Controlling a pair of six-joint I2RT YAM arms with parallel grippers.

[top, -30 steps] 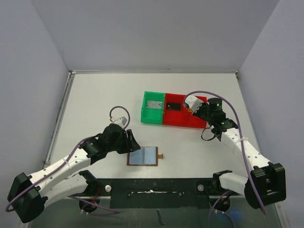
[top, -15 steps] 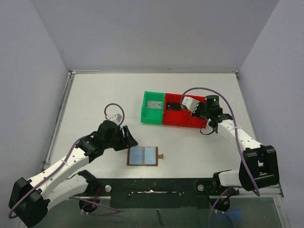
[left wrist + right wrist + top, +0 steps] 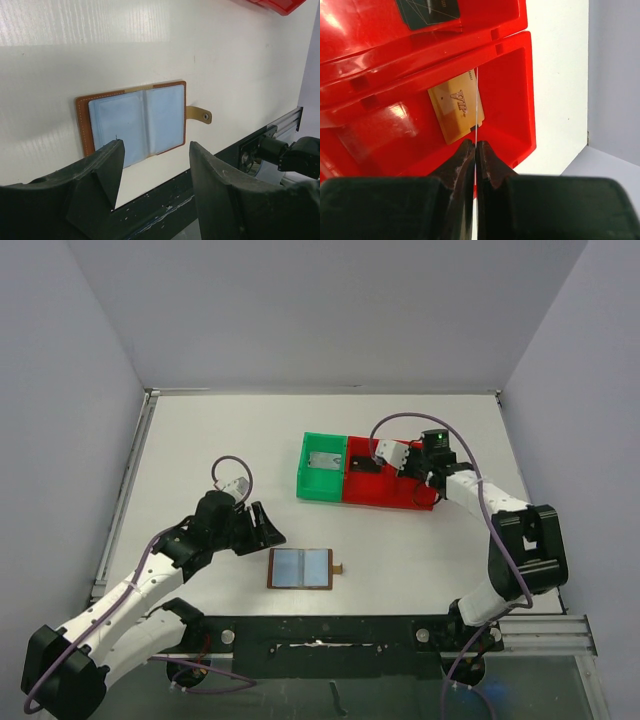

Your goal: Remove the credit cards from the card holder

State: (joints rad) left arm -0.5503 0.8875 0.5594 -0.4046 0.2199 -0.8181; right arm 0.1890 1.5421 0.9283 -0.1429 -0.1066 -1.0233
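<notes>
- The left gripper has backed away from the open card holder at lower centre, jaws wide, empty.
- The right gripper, pinched closed, has reached over the red tray, above the golden-orange card.
- Pockets look empty; task isn't finished.

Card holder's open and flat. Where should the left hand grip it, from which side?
The card holder lies flat and open, so probably pinch its stitched leather border on the side nearest the left hand, coming down from above; the tab looks too small.
</notes>
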